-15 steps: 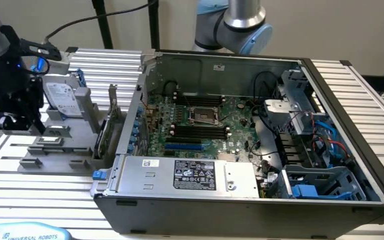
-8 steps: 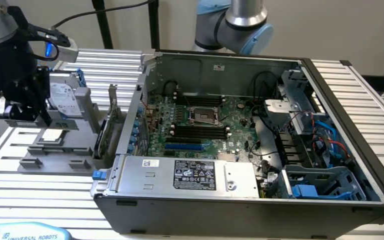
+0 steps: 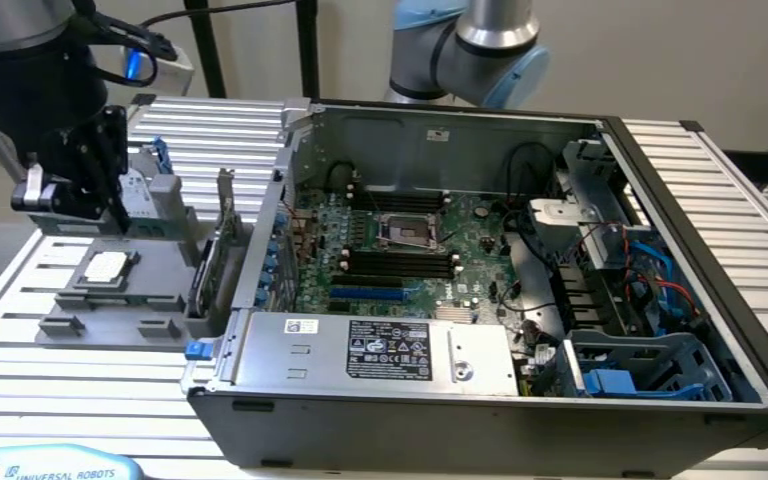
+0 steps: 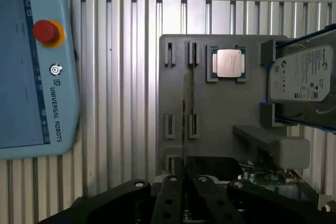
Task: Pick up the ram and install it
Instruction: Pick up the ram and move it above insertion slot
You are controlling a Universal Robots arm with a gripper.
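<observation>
The ram (image 4: 184,124) shows edge-on in the wrist view as a thin dark strip running out from between my fingertips, in line with the paired slots of the grey holder tray (image 4: 220,114). My gripper (image 4: 184,179) is shut on it. In the exterior view my gripper (image 3: 115,215) hangs over the far end of the tray (image 3: 104,305) at the exterior view's left, well away from the black memory slots (image 3: 398,262) on the motherboard in the open computer case (image 3: 491,400). I cannot tell whether the ram is clear of the holder.
A square silver processor (image 4: 228,62) lies in the tray (image 3: 107,265). A hard drive (image 4: 302,80) sits beside it. A green expansion card (image 3: 204,270) stands between tray and case. A blue teach pendant (image 4: 31,66) lies on the slatted table.
</observation>
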